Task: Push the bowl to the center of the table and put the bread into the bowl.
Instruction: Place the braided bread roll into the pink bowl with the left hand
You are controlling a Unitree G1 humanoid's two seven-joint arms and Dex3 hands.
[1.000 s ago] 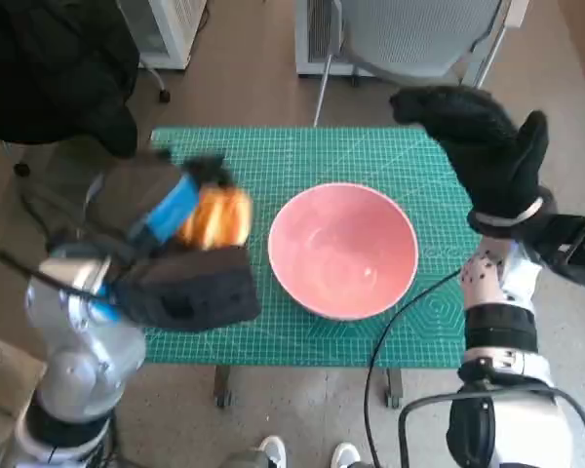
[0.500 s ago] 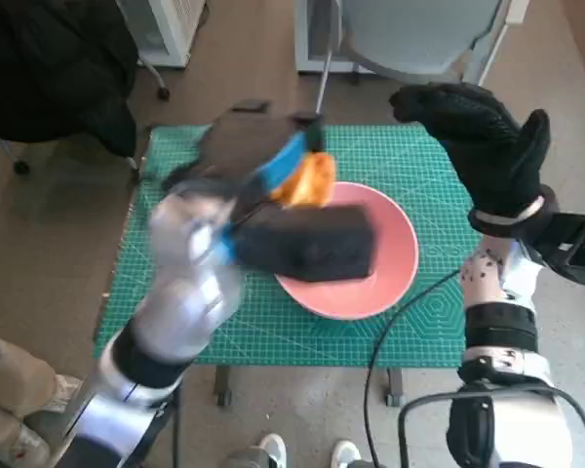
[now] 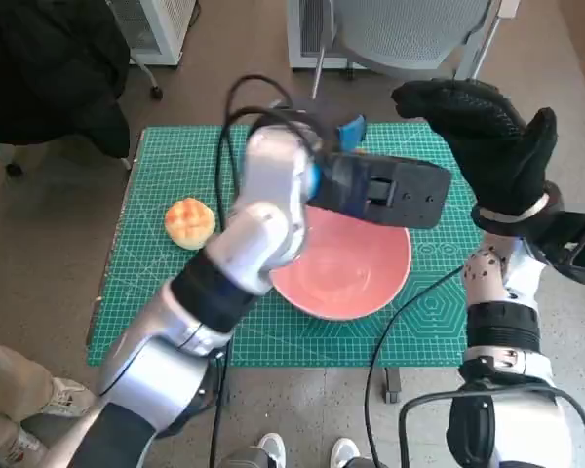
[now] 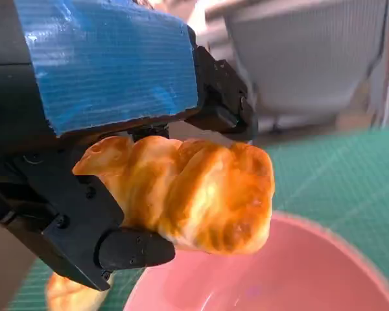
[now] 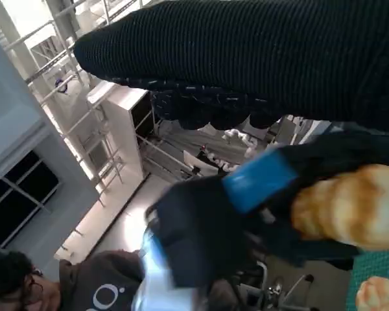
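Left hand [image 4: 84, 162] grips a golden bread roll [image 4: 194, 194], carried above the far rim of the pink bowl [image 3: 356, 278], which sits approx. mid-table on the green mat [image 3: 448, 322]. Right hand [image 3: 487, 146] is raised beside the table w/ fingers spread, grasping nothing. To finish well: bring the roll over the bowl's middle, lower it, then release, so it cannot bounce off the rim. Count: bowls 1; bread pieces 2, incl. a round bun [image 3: 190, 221] lying on the mat well apart from the bowl.
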